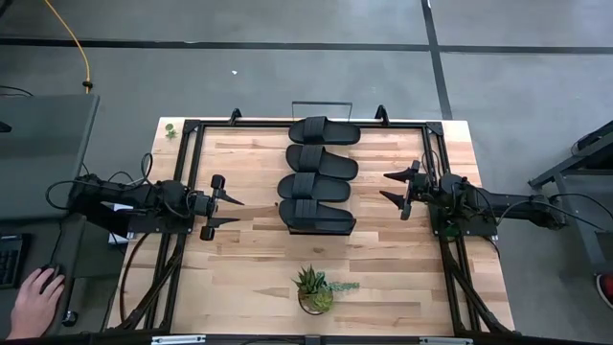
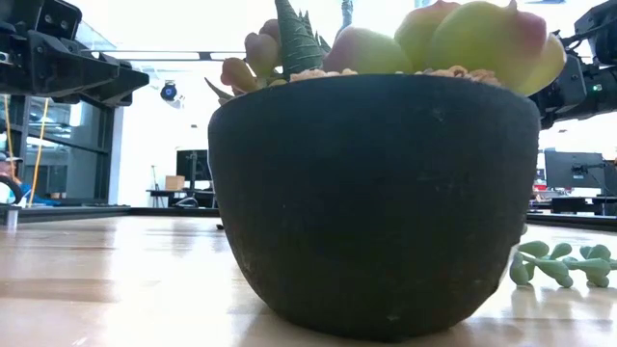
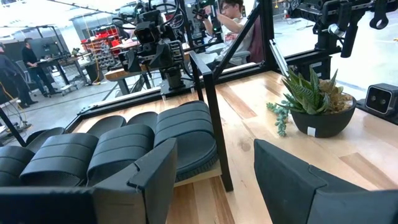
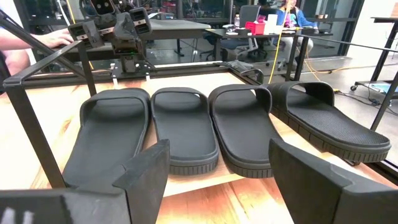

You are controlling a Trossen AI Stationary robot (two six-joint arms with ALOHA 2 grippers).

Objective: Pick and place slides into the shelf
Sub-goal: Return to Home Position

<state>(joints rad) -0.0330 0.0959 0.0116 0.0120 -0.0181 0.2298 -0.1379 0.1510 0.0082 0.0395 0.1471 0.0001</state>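
On the light-wood shelf, which ran from far to near along the middle of the desk, all four black slides lay side by side, soles down, in one touching row. Each lay crosswise on the board, its wide strap toward the left side and its long oval heel end toward the right. Nearer than the shelf, a dark round pot held green succulents, with a small trailing sprig on the desk just beside it. The left gripper hovered left of the row, well apart from it, its fingers spread open and gripping nothing. The right gripper hovered right of the row, fingers likewise spread and empty, pointing at the slides.
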